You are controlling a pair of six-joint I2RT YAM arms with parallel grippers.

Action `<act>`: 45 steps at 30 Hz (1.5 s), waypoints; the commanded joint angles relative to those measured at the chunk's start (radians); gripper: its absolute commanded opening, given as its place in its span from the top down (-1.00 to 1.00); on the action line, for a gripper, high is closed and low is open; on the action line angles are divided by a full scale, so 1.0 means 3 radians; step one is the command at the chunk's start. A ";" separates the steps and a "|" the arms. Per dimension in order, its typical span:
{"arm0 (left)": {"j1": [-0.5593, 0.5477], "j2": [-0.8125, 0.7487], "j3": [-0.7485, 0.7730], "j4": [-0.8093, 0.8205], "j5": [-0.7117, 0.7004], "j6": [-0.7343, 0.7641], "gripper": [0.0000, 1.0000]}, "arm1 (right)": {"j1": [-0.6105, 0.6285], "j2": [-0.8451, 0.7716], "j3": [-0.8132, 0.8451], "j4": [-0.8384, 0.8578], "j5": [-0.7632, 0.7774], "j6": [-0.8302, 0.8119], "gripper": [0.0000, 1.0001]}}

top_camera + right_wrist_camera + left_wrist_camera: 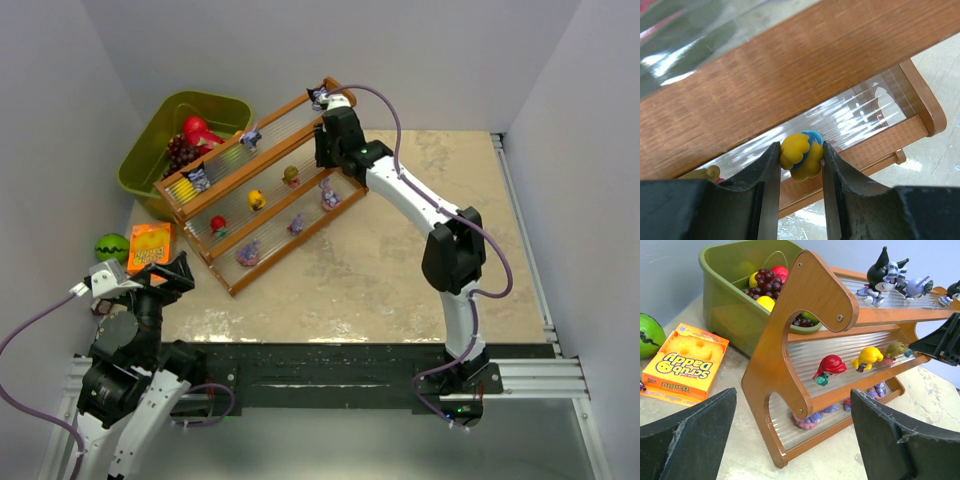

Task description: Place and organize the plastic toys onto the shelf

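Wooden shelf [810, 290] with toys [829, 367]; grapes [765, 280] in bin [725, 305]

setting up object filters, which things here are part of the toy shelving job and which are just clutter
Job:
- shelf
- on its tiers: dark figurine, red-haired figurine, yellow figurine, purple figurines
- yellow-and-blue toy clamped in the right gripper

Lying about:
- olive-green bin with grapes
- green ball
- orange sponge box
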 commanded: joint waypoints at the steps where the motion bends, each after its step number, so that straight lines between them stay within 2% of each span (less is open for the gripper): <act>1: 0.0012 -0.0255 0.0008 0.0088 -0.0038 -0.0019 -0.99 | -0.0003 0.0034 0.0182 -0.0025 0.0095 0.0051 0.47; 2: 0.0012 -0.0255 0.0008 0.0088 -0.0033 -0.0019 -0.99 | -0.0003 0.0034 0.0177 -0.0030 0.0100 0.0046 0.33; 6: 0.0012 -0.0255 0.0008 0.0088 -0.0033 -0.0019 -0.99 | -0.0003 0.0029 0.0166 -0.0025 0.0090 0.0067 0.19; 27: 0.0012 -0.0265 0.0008 0.0083 -0.0038 -0.0019 -0.99 | 0.0002 -0.0027 0.0054 0.0200 -0.0063 0.0103 0.08; 45: 0.0012 -0.0270 0.0008 0.0083 -0.0038 -0.0019 -0.99 | 0.0012 -0.0354 -0.0263 0.0374 -0.0058 0.0118 0.00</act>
